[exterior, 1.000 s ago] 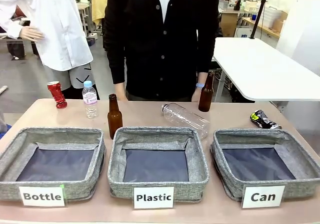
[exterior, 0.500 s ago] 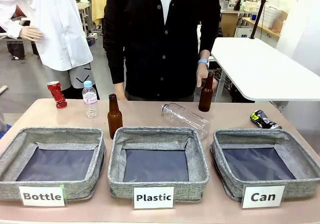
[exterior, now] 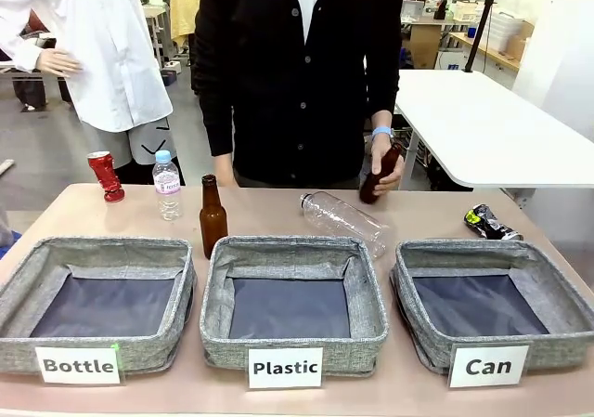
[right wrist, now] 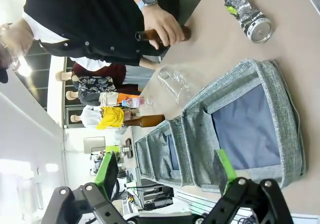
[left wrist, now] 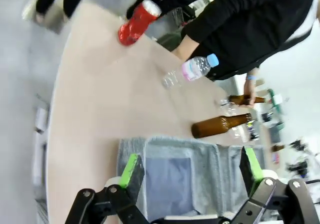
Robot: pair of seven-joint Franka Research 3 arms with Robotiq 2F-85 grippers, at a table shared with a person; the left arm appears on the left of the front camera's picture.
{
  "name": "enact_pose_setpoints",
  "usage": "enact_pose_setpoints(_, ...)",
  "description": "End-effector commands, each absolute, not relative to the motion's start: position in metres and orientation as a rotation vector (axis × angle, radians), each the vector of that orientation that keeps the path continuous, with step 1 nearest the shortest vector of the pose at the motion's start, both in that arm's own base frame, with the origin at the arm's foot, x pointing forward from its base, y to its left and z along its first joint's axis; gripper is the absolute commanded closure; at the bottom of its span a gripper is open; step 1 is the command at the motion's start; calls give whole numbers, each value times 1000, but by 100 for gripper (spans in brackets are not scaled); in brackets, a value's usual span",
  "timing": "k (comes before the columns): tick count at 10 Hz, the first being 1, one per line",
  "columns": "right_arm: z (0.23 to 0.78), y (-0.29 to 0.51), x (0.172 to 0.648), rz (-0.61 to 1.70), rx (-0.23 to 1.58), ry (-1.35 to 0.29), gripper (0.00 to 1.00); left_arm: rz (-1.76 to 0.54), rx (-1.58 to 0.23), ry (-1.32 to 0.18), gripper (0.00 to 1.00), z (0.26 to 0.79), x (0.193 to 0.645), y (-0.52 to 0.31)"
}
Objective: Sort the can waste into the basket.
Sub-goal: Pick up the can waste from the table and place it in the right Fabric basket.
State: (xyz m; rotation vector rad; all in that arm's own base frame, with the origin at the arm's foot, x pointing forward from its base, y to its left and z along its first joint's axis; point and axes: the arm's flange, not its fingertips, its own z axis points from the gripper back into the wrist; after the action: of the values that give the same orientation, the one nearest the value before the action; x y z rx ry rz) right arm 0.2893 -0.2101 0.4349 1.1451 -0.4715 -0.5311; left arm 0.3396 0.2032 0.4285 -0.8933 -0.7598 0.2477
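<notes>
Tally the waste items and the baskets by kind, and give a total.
Cans: 2, red can and dark can
Brown bottles: 2, standing brown bottle and held brown bottle
Plastic bottles: 2, upright plastic bottle and lying plastic bottle
Baskets: 3, Bottle basket, Plastic basket, Can basket
Total: 9

we see the basket labelled "can" (exterior: 464, 248) at the right of the tabletop (exterior: 269, 208), beside two like baskets. the dark crushed can (exterior: 489, 222) lies just behind it; the red crushed can (exterior: 105, 175) stands at the far left. the person's hand (exterior: 388, 162) grips a tilted brown bottle (exterior: 369, 192) at the far edge.
</notes>
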Motion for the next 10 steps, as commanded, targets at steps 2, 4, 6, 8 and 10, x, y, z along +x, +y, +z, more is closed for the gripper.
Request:
enact_pose_setpoints(2,436,-212,291,-508,1156,-498,0,-32,-601,-950,0,446,425,173)
enact_pose_setpoints(4,436,-212,291,-508,1156,-498,0,-225,-435,-1151,0,443,460,162)
enact_pose_setpoints(6,436,-212,291,-508,1156,-498,0,-579,-323,-1209,0,422,476,151)
enact_pose_setpoints(8,436,-212,291,-508,1156,-498,0,-452,-372,-1085,0,455,472,144)
enact_pose_setpoints(10,436,-212,291,-508,1156,-498,0,-452,-372,-1085,0,455,472,144)
